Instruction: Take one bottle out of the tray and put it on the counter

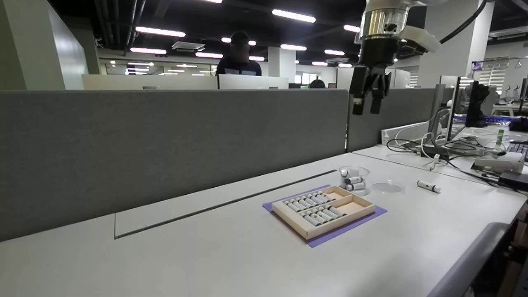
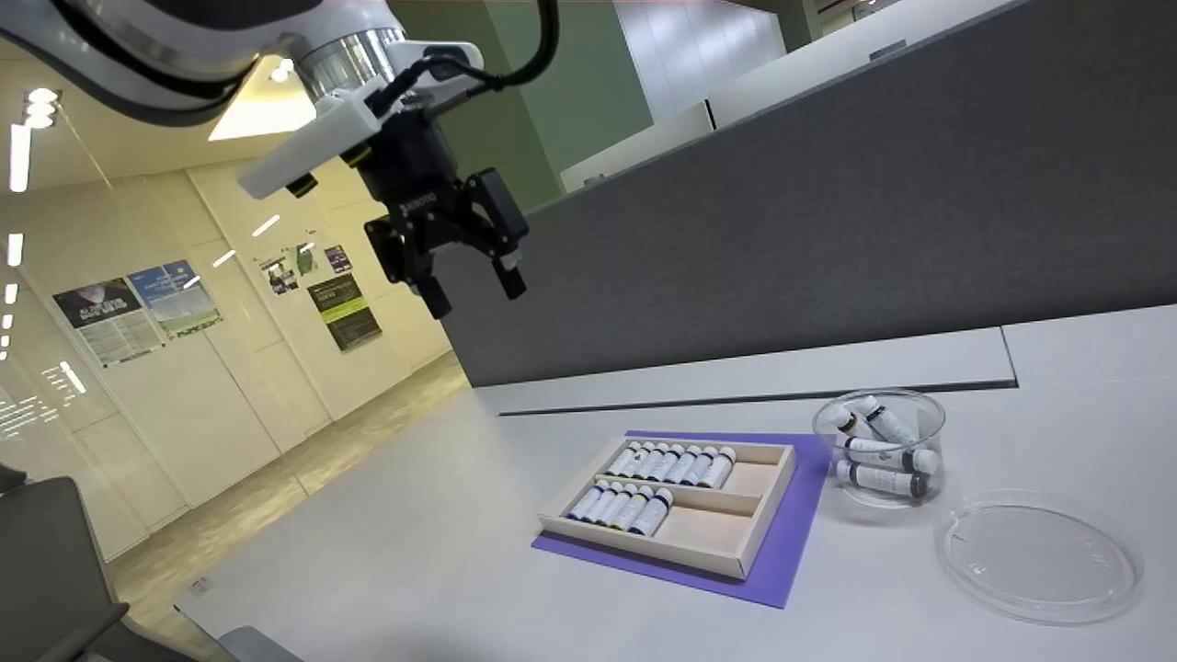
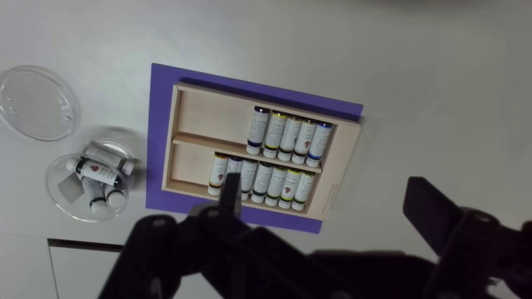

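The tan wooden tray (image 1: 341,222) lies on the white counter (image 1: 185,264); the tray also shows in the other views (image 2: 644,549) (image 3: 340,166). It has two compartments, each holding a row of small white-labelled bottles (image 3: 262,182) (image 2: 651,513) packed side by side, with bare space at one end. My gripper (image 1: 366,109) (image 2: 474,292) is open and empty, high above the counter and apart from the tray. In the wrist view its fingers (image 3: 323,185) are wide apart, and the left finger hides part of one bottle. A single bottle (image 1: 429,186) lies on the counter in an exterior view.
A purple sheet (image 2: 793,533) lies under the tray. A clear cup (image 2: 934,421) with several bottles stands beside it, with a clear lid (image 2: 1039,561) nearby. A grey partition (image 1: 173,144) runs along the back. Cables (image 1: 433,148) and a monitor stand farther along the counter.
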You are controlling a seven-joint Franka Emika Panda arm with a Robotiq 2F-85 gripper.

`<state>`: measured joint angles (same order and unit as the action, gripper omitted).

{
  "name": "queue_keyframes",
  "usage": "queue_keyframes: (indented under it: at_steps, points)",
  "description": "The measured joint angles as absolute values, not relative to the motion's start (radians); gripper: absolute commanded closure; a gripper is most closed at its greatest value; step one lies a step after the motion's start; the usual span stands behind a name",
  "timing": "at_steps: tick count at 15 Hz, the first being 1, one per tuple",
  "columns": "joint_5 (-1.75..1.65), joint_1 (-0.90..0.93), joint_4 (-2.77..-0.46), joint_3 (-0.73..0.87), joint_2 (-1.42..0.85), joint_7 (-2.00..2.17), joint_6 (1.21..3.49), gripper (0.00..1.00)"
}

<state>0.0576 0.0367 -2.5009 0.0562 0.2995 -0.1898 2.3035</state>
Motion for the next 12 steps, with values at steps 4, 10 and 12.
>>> queue_keyframes:
  at_steps: [4,10,12]
  points:
    - [0.08,0.037,-2.449,0.06,0.21,-0.228,2.375,0.0]
    - [0.098,0.029,-2.302,0.058,-0.05,-0.271,2.427,0.0]
    - [0.097,0.019,-2.259,0.055,-0.132,-0.278,2.428,0.0]
